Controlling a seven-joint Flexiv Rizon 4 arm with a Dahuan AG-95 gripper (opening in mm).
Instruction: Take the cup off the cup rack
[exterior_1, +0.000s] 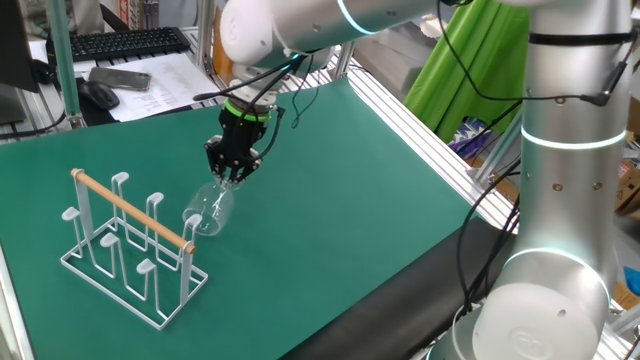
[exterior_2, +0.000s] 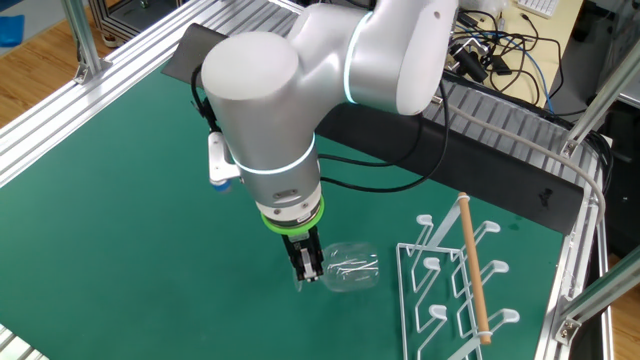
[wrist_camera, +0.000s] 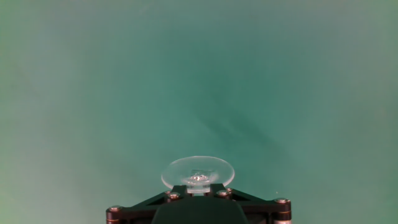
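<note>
The cup (exterior_1: 210, 210) is a clear stemmed wine glass, tilted on its side above the green mat, just right of the cup rack (exterior_1: 130, 245). My gripper (exterior_1: 233, 176) is shut on the cup's stem and holds it off the pegs. In the other fixed view the cup (exterior_2: 350, 266) hangs sideways from my gripper (exterior_2: 308, 268), left of the white wire rack (exterior_2: 455, 280) with its wooden bar. In the hand view the cup's round foot (wrist_camera: 198, 172) sits just in front of my gripper (wrist_camera: 198, 186); the bowl is hidden.
A keyboard (exterior_1: 125, 42), a mouse (exterior_1: 98, 93) and papers lie beyond the mat's far edge. Aluminium rails (exterior_1: 420, 130) border the mat. Cables (exterior_2: 490, 50) lie behind the arm's base.
</note>
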